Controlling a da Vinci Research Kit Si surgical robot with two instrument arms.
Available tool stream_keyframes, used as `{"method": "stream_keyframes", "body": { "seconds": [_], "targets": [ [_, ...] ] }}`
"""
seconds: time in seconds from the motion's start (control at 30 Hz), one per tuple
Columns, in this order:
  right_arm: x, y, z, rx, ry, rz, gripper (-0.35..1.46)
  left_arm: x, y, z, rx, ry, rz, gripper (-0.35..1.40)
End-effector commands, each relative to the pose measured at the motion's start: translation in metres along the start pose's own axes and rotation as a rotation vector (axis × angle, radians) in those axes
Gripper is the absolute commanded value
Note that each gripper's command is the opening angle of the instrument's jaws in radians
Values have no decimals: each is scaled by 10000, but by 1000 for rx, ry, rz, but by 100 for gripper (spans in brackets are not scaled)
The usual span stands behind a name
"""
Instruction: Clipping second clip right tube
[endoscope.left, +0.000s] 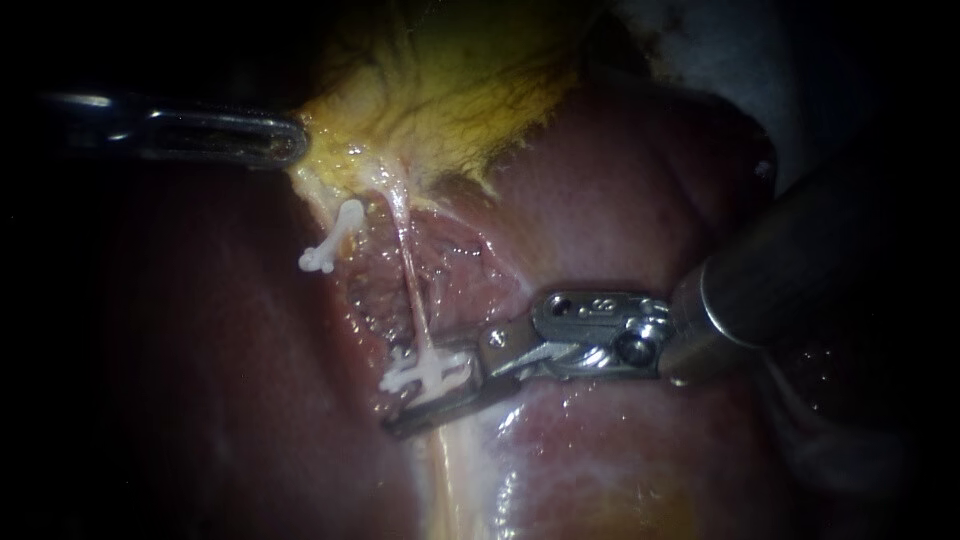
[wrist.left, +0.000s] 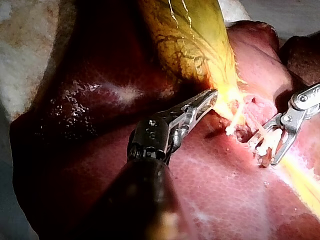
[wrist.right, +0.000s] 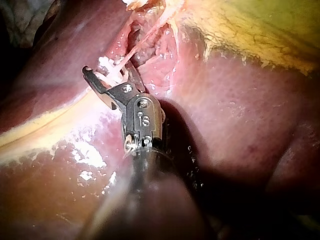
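Much of the clip (endoscope.left: 425, 372) is hidden inside the right instrument (endoscope.left: 432, 385), so whether 1 clip or 2 sit there is hard to make out, and the left instrument (endoscope.left: 285, 140) fades into darkness behind its tip. The right tube (endoscope.left: 408, 270), a thin pale strand, runs lengthwise straight away from the gallbladder (endoscope.left: 450, 90) over the liver (endoscope.left: 620, 200). The clip lies crosswise on its far end. The right instrument's hand stands in a narrow V, both sides touching the clip. The left instrument's hand is closed on the gallbladder's edge. The other clip (endoscope.left: 335, 235) sits nearer the gallbladder, beside the tube.
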Motion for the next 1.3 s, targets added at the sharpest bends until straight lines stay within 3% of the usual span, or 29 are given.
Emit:
{"method": "stream_keyframes", "body": {
  "seconds": [0.03, 0.27, 0.53, 0.7, 0.87, 1.2, 1.3],
  "targets": [
    [0, -1, -1, 1, 0, 1, 49, 0, 0, 0, 0, 0, 0, -35],
    [10, 0, -13, 9, 12, 15, 51, 0, 1, 0, 0, 0, 0, -35],
    [30, 10, -41, 18, 15, 32, 52, 0, 1, -1, 1, 0, 0, -35],
    [36, 15, -51, 35, 45, 72, 52, 0, 1, -1, 1, 0, 0, -35],
    [34, 16, -46, 115, 85, 161, 52, 0, 1, -1, 1, 0, 0, -35],
    [27, 19, -26, 187, 115, 238, 53, 1, 1, -1, 1, 0, 0, -35],
    [26, 19, -23, 253, 163, 270, 53, 1, 1, -1, 1, 0, 0, -35]
  ]
}}
